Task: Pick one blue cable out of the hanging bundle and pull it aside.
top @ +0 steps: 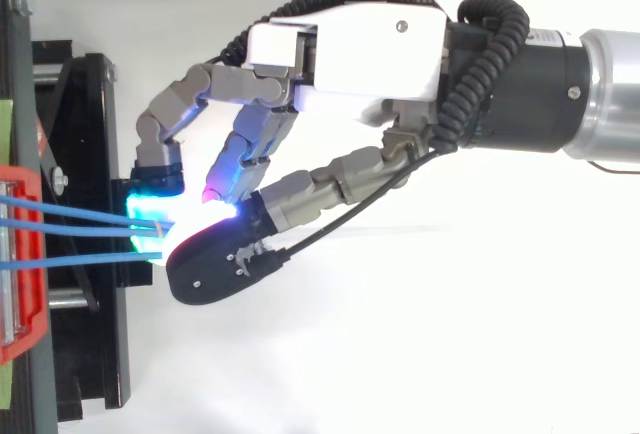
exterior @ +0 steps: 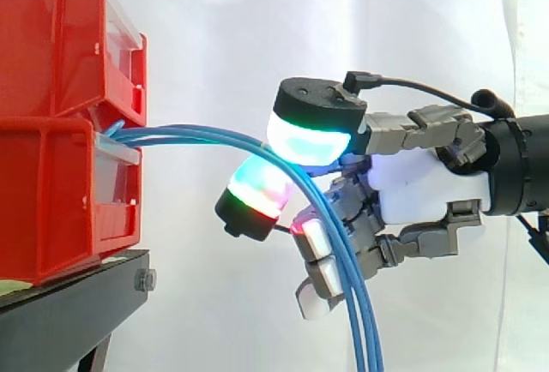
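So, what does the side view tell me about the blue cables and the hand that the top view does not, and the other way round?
Side view: the blue cables arch out from between two stacked red bins and hang down past the hand to the lower edge.
Top view: the cables run as three separate lines, spaced sideways and converging toward the hand.
Both: the hand meets the cables just off the bins, which sit on a black stand.
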`<state>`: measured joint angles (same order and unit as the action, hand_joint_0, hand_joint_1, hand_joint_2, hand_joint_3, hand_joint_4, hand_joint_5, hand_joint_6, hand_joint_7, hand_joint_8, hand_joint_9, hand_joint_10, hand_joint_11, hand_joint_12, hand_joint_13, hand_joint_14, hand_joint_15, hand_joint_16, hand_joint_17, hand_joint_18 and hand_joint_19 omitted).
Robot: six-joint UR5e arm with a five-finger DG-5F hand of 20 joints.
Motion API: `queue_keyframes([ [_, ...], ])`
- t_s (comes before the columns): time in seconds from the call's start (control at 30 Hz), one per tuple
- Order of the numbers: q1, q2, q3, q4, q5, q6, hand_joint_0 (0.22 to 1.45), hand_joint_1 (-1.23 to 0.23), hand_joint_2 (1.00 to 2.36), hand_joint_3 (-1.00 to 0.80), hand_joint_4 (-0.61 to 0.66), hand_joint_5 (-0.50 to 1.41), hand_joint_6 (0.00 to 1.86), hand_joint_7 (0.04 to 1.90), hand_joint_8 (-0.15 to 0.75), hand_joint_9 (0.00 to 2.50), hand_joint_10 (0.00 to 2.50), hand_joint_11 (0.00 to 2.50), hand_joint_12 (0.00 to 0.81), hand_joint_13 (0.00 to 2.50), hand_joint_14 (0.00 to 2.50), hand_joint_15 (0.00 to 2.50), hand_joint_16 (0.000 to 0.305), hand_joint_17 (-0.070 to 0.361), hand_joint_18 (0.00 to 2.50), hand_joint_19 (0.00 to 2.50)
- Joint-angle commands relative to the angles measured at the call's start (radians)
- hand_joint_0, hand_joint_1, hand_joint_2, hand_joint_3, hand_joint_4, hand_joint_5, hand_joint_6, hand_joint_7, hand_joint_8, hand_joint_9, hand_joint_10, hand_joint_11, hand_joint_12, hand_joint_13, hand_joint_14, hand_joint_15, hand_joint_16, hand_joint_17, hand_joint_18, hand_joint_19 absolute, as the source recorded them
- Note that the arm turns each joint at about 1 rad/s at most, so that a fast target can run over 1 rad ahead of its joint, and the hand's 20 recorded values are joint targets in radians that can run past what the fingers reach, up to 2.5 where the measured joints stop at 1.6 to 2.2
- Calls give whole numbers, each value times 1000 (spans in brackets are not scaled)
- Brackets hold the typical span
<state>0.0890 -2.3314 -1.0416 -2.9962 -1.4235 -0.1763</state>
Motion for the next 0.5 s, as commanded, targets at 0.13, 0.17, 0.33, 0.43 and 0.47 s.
queue_keyframes([
  [0.13, 0, 0, 0, -1, 0, 0, 574, -531, 1013, -186, -28, -60, 892, 1009, 271, 1187, 16, 434, 322, 1088, 20, 547, 52, 117, 844, 459],
  [0.17, 0, 0, 0, -1, 0, 0, 577, -511, 1011, -187, -25, -58, 889, 1015, 275, 1199, 15, 428, 321, 1095, 22, 552, 52, 118, 847, 455],
  [0.33, 0, 1, 0, -1, 0, 0, 589, -429, 1000, -168, 20, -47, 865, 1000, 305, 1212, 13, 374, 348, 1123, 19, 543, 59, 134, 897, 457],
  [0.43, 0, 1, 0, -1, 0, 1, 579, -398, 1041, -183, 53, -46, 850, 1014, 308, 1218, 14, 372, 350, 1126, 19, 534, 60, 136, 903, 461],
  [0.47, 0, 0, 0, -1, 0, 1, 581, -398, 1029, -182, 57, -46, 847, 1012, 307, 1218, 13, 365, 346, 1125, 19, 532, 60, 135, 902, 463],
])
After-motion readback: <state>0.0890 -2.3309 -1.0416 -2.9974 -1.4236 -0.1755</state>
